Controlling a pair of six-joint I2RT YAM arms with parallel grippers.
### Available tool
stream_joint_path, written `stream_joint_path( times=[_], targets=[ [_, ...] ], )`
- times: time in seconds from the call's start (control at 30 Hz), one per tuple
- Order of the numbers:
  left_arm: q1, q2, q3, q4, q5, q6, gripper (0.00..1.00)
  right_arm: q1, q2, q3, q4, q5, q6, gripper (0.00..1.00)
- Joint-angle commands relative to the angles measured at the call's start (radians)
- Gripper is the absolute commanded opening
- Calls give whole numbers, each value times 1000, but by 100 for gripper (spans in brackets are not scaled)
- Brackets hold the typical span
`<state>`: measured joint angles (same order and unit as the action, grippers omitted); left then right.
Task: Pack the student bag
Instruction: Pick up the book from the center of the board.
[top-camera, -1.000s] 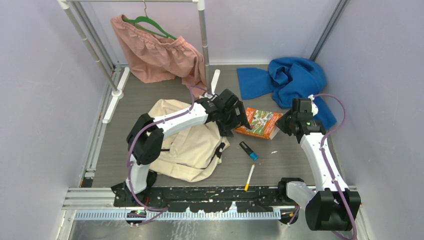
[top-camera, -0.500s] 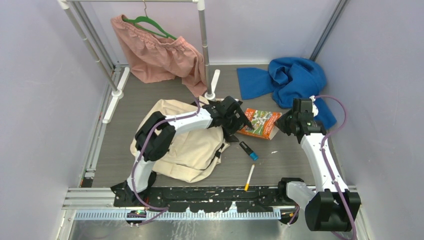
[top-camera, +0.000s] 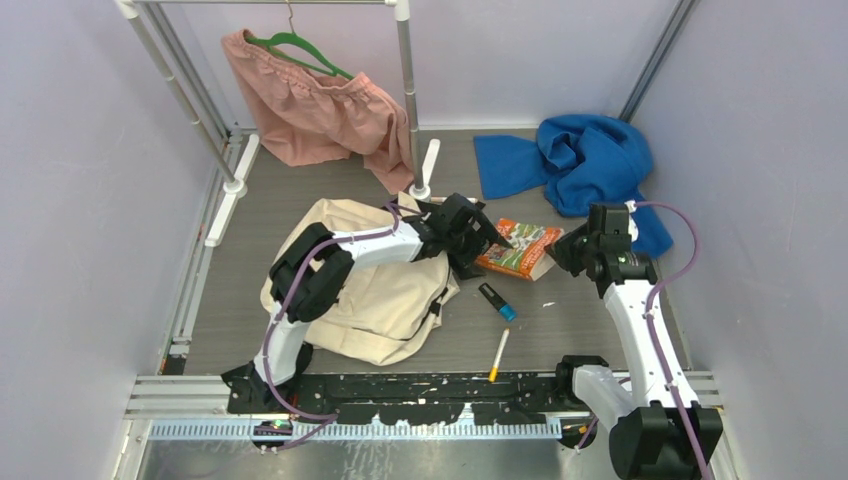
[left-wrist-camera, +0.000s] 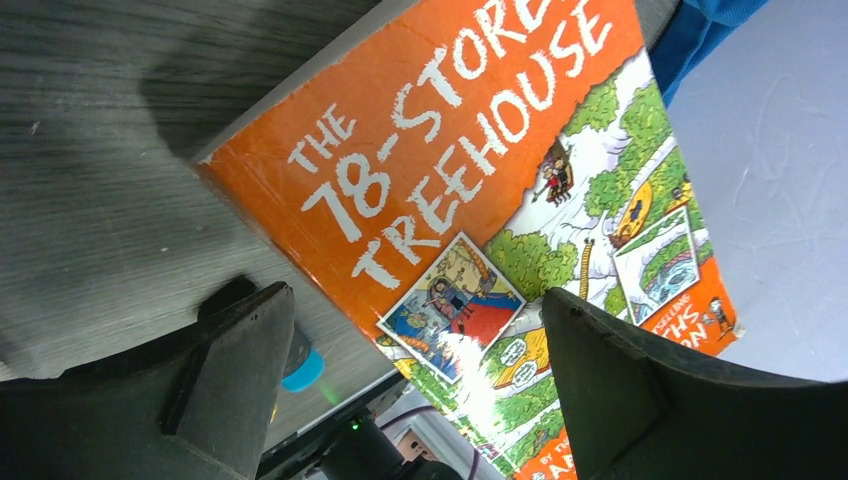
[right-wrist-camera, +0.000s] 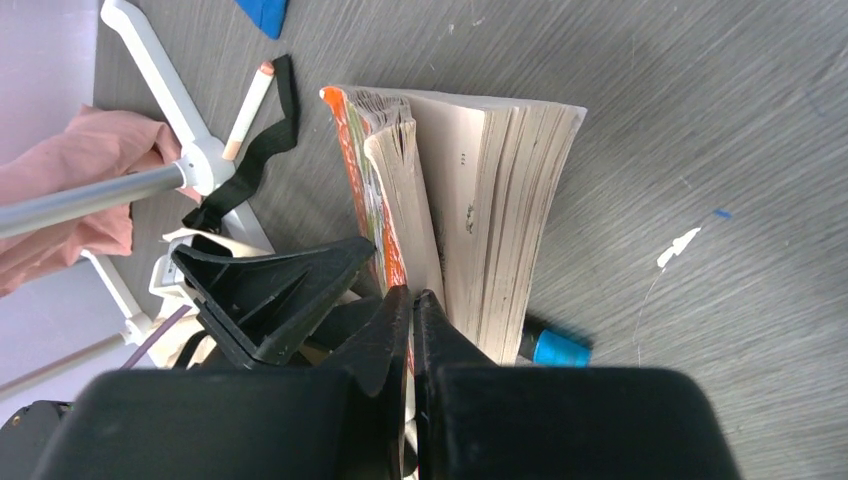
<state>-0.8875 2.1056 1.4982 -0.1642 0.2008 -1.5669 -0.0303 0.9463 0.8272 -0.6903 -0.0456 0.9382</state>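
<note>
Two grippers are set at the book (top-camera: 520, 247), likely for lifting into the bag (top-camera: 380, 295): left gripper (left-wrist-camera: 415, 310) fingers apart across its cover, right gripper (right-wrist-camera: 412, 300) fingers together by its pages.

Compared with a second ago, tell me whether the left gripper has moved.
Yes. The left gripper has shifted slightly right, away from the white clothes-rack foot and farther over the orange paperback book.

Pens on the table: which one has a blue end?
The short black marker right beside the book. The other pen is thin and white with a yellow tip, and lies farther from the book.
</note>
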Motion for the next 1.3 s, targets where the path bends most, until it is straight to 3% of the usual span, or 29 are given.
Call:
stream_joint_path(
  times=[0.0,0.3,0.4,0.7,0.8,0.87,0.93,1.0,1.17,1.27],
  targets=[
    [14,-47,-16,90,-14,30,94,-2,-41,0,10,-74,83,1],
    [28,-30,-25,153,44,35,90,-2,-34,-15,37,-211,104,1],
    [31,-39,-30,160,41,37,77,-2,-44,-14,12,-211,87,1],
    [52,-63,5,167,14,132,22,-2,-59,-68,-49,-211,17,1],
    [59,-64,8,173,15,133,9,-2,-74,-79,-48,-211,11,3],
    [62,-67,11,179,16,132,0,-2,-74,-67,-62,-202,-2,31],
    [63,-73,14,191,21,136,0,-2,-76,-38,-86,-180,-26,58],
    [64,-88,19,197,20,141,0,-2,-82,2,-124,-141,-60,74],
    [67,-114,102,255,84,194,0,-8,-102,94,-175,-136,-113,92],
    [72,-129,208,190,88,248,0,-11,-117,156,-210,-141,-124,96]
  ],
)
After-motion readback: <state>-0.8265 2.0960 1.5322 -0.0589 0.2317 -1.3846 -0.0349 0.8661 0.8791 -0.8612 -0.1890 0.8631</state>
